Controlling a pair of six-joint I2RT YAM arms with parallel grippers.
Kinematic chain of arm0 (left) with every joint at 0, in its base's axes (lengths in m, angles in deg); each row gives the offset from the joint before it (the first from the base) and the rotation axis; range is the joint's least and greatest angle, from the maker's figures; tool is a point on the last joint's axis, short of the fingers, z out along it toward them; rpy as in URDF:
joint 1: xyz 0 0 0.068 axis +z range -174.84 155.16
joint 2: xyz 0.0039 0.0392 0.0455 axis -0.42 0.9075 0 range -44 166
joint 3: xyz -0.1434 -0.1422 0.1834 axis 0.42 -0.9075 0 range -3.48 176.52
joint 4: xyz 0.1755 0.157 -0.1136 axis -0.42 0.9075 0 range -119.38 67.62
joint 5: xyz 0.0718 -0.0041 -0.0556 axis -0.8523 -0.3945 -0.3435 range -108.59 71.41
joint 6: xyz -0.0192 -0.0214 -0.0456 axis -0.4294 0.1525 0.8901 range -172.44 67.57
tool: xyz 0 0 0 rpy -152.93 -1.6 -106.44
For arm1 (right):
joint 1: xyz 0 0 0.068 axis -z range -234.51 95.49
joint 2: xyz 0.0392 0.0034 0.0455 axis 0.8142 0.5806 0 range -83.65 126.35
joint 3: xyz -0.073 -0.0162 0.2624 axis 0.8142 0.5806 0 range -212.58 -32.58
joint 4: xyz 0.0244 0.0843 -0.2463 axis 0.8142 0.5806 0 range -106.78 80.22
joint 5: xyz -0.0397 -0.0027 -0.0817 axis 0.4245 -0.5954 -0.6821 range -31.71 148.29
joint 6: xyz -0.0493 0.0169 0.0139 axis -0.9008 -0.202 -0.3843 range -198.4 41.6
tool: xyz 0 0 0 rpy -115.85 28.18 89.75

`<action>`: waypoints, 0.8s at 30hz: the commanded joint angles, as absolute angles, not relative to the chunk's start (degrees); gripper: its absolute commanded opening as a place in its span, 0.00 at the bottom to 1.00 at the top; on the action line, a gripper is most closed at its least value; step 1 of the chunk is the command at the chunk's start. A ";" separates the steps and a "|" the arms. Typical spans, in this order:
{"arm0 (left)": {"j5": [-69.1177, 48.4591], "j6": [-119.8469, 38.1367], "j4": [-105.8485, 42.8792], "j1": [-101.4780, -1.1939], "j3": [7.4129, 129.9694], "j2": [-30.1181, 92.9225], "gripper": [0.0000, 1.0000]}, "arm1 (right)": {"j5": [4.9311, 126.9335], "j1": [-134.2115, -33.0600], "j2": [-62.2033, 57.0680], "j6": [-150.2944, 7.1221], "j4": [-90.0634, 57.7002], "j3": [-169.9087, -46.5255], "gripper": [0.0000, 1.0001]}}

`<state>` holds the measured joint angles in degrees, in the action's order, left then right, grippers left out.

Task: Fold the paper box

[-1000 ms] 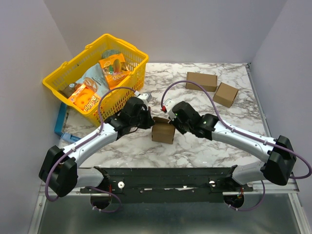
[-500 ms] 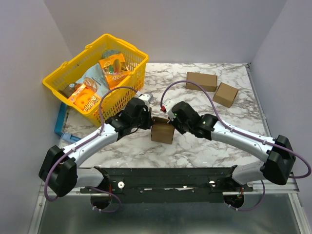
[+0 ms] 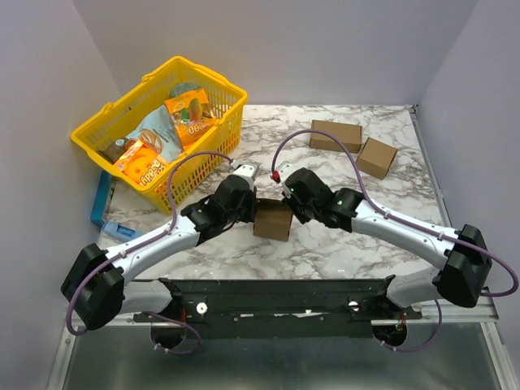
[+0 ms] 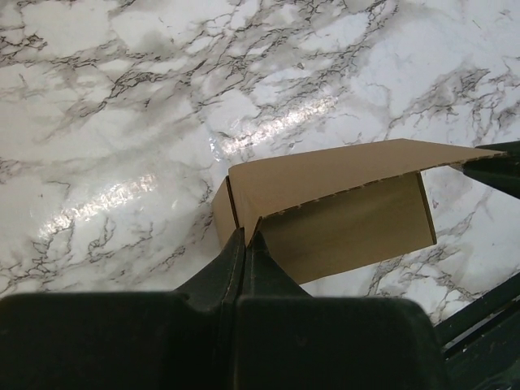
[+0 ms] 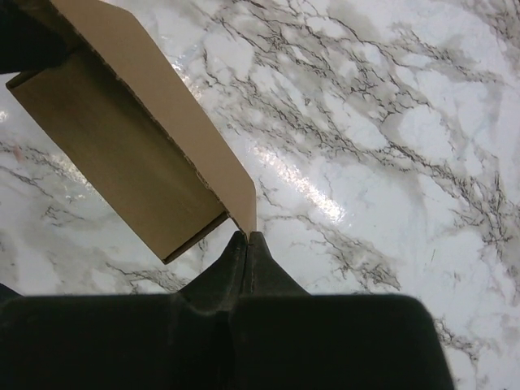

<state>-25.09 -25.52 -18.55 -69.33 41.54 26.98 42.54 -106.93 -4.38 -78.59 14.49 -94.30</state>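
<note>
The left gripper [image 4: 245, 237] stays clamped on one lid-flap corner of the paper box [image 3: 272, 220], mid-frame. The right gripper [image 5: 246, 236] pinches the opposite corner, so the lid seems to be closing.

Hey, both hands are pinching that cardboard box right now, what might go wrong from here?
1. The left hand and the right hand are each shut on just a corner tip of the paper box, so the flap may slip free.
2. With grips at opposite ends, uneven pulling might tear the thin flap or bend it away from its crease.
</note>
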 commanded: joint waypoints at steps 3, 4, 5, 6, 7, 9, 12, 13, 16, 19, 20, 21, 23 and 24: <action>-27.03 -20.10 -18.57 -73.96 35.73 27.54 0.00 | 40.10 -107.24 -1.65 -67.96 18.03 -98.75 0.01; -27.38 -19.83 -19.18 -74.32 35.55 27.63 0.00 | 40.27 -107.33 -1.30 -67.25 18.72 -99.29 0.01; -27.73 -19.57 -19.45 -74.84 35.28 27.71 0.00 | 40.27 -107.33 -0.95 -66.37 19.25 -99.90 0.01; -28.60 -19.30 -19.45 -75.28 35.02 27.80 0.00 | 40.53 -107.24 -0.25 -64.79 19.52 -100.95 0.01; -29.13 -18.69 -19.88 -76.16 34.76 27.80 0.00 | 40.62 -107.24 0.11 -64.17 20.13 -101.48 0.01; -29.92 -17.81 -20.67 -76.86 33.97 27.80 0.00 | 40.71 -107.33 0.46 -62.59 20.75 -102.36 0.01; -30.45 -16.23 -22.00 -78.10 33.00 27.80 0.00 | 40.89 -107.33 0.73 -61.71 21.19 -103.42 0.01; -30.63 -15.96 -22.35 -78.19 32.91 27.89 0.00 | 40.98 -107.24 0.73 -61.79 20.93 -103.34 0.01; -31.77 -15.00 -22.18 -78.27 32.73 27.80 0.00 | 40.98 -107.33 0.11 -62.05 19.88 -101.93 0.14; -33.52 -13.77 -20.78 -78.27 33.00 27.45 0.00 | 39.13 -107.24 -1.47 -62.40 19.35 -99.04 0.25; -33.79 -13.41 -20.51 -78.27 33.08 27.10 0.00 | 38.70 -107.24 -2.43 -62.67 19.26 -98.07 0.26; -33.88 -12.80 -20.33 -78.27 33.00 26.75 0.00 | 38.17 -107.33 -3.05 -63.02 18.91 -96.32 0.27; -33.80 -12.62 -20.50 -78.27 32.91 26.31 0.00 | 37.99 -107.24 -4.54 -63.28 17.94 -94.47 0.29; -33.80 -12.62 -20.42 -78.27 33.00 26.31 0.00 | 37.81 -107.33 -6.03 -63.28 17.77 -93.07 0.32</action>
<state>-36.11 -15.42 -27.51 -77.09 35.31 25.67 38.98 -106.87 -2.07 -63.66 21.02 -97.38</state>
